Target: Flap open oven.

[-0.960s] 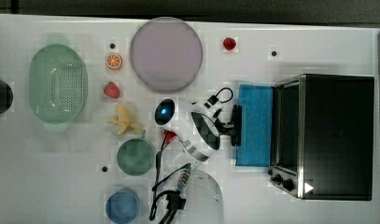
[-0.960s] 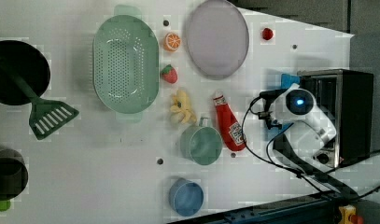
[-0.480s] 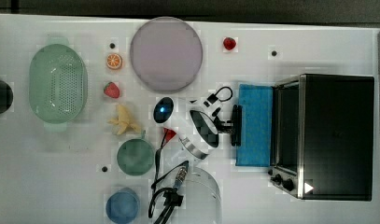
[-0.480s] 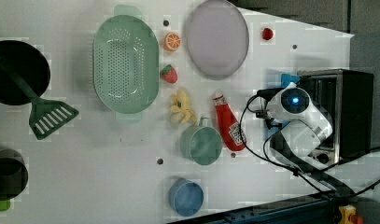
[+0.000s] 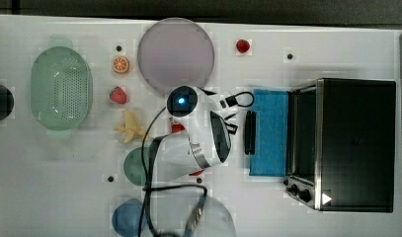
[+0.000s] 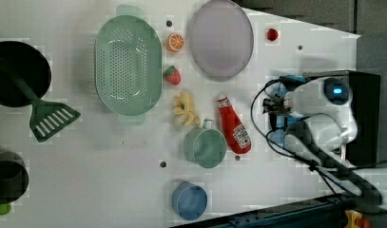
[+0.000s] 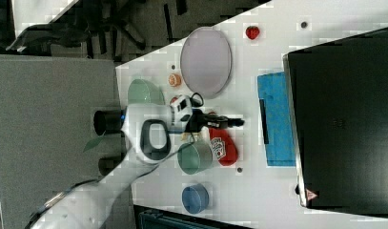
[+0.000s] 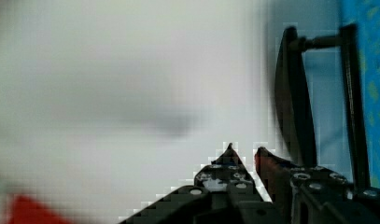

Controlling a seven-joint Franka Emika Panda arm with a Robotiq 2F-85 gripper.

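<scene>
Top view — oven (image 5: pixel 354 143) door flat as before; gripper (image 5: pixel 238 116) seemingly backed off handle, jaws narrowly apart.

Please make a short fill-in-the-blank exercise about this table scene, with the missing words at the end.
1. The oven door lies folded ____ flat on the table.
2. The door's glass looks ____ in colour.
3. In the top view, the strawberry lies between the orange slice and the ____.
4. The spatula beside the colander is ____.

Missing words: down; blue; banana; green

Arm reaching level over the table, jaws nearly closed

The gripper (image 8: pixel 243 151) holds nothing; its 2 fingertips (image 8: pixel 229 150) stand a narrow gap apart, pointing nearly straight down.
</scene>
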